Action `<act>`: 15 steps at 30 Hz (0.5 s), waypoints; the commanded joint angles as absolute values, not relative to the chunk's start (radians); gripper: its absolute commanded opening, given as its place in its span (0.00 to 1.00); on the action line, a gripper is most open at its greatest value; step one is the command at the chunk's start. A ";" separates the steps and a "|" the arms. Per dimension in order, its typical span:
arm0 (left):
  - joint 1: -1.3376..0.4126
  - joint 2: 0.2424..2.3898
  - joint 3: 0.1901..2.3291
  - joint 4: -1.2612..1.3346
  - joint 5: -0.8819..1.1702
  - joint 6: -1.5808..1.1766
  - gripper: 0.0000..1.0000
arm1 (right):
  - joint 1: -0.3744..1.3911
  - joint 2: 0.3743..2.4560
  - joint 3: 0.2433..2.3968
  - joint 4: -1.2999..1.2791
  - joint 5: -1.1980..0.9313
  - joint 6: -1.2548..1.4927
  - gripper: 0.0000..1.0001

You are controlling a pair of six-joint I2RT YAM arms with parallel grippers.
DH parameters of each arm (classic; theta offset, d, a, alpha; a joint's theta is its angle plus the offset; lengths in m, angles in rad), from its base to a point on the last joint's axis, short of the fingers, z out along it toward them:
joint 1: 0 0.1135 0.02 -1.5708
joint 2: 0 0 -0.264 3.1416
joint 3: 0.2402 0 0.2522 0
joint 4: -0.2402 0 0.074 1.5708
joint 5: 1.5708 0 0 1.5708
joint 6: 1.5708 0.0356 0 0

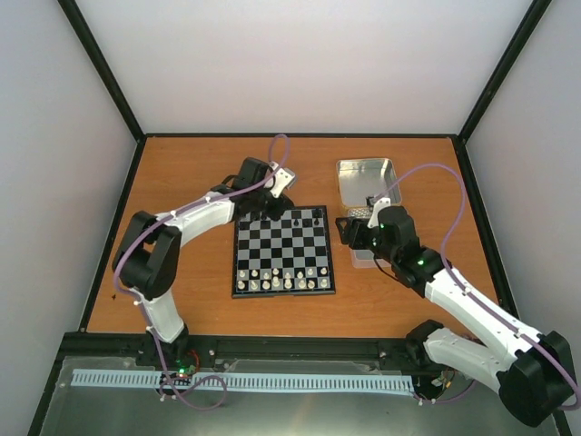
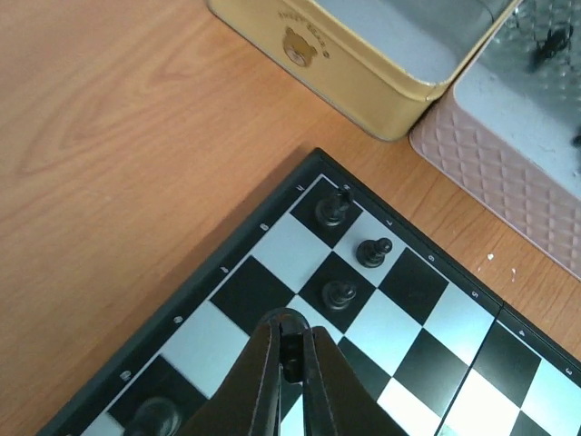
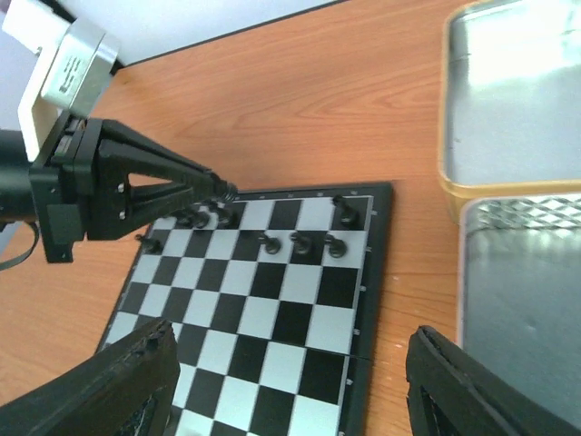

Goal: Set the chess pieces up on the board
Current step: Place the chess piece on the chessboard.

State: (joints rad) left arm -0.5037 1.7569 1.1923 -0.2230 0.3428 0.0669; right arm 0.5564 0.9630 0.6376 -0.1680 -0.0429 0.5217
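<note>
Pinching a black piece [image 2: 290, 363], left jaws; right jaws wide

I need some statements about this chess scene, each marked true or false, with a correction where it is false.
1. The left gripper is shut above the left half of the board's far edge. True.
2. The right gripper is shut on a piece. False: it is open and holds nothing.
3. The white pieces stand in the two near rows. True.
4. The board lies inside a tin. False: it lies on the table, with the tins to its right.
5. The far rows are full. False: only a few black pieces stand there.
</note>
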 commanded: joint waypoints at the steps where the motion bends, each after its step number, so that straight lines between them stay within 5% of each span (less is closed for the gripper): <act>1: -0.529 1.821 1.288 -0.245 0.368 0.086 0.01 | 0.508 0.940 0.601 -0.208 0.002 0.565 0.69; 15: -0.597 1.992 1.439 -0.351 0.235 0.136 0.01 | 0.464 0.965 0.579 -0.209 -0.034 0.596 0.69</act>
